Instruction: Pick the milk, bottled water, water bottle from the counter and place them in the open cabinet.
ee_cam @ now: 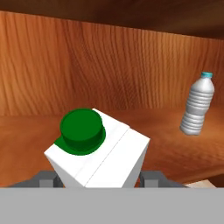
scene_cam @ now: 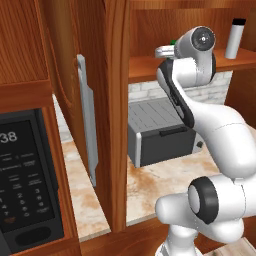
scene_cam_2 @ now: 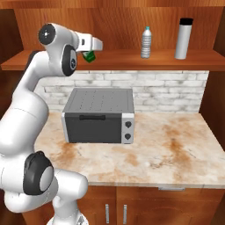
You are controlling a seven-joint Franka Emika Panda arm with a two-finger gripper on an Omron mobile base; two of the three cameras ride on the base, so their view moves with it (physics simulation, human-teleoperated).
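The tool [ee_cam: 98,178] is clamped on the milk [ee_cam: 98,153], whose green cap and white peaked top sit between its fingertips, just above the open cabinet [scene_cam_2: 118,59] shelf. The bottled water [scene_cam_2: 146,42] and water bottle [scene_cam_2: 183,38] stand upright on that shelf. No label text is legible.
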